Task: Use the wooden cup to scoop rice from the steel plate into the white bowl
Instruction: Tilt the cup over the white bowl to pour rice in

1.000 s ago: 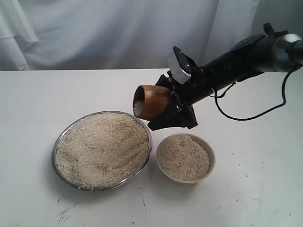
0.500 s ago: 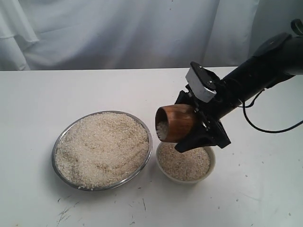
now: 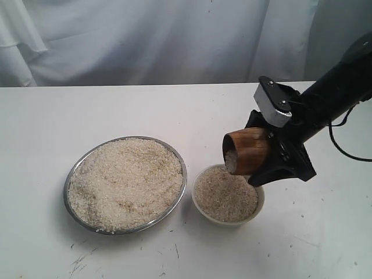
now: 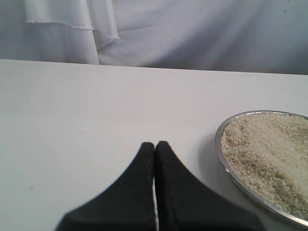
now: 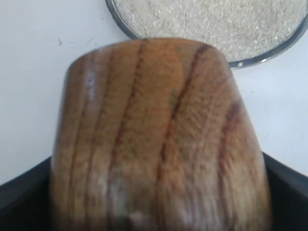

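Rice (image 3: 125,183), granular, fills shiny round steel plate (image 3: 67,187); glossy wooden cup (image 3: 249,151) tilted.

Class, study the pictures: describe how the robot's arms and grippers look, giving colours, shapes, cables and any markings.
The right arm is a black tube. A thin black cable loops beside it. A silver-grey box sits at its wrist. The right gripper has black angular fingers. The left gripper shows two black fingers tapering to rounded tips. No markings are visible.
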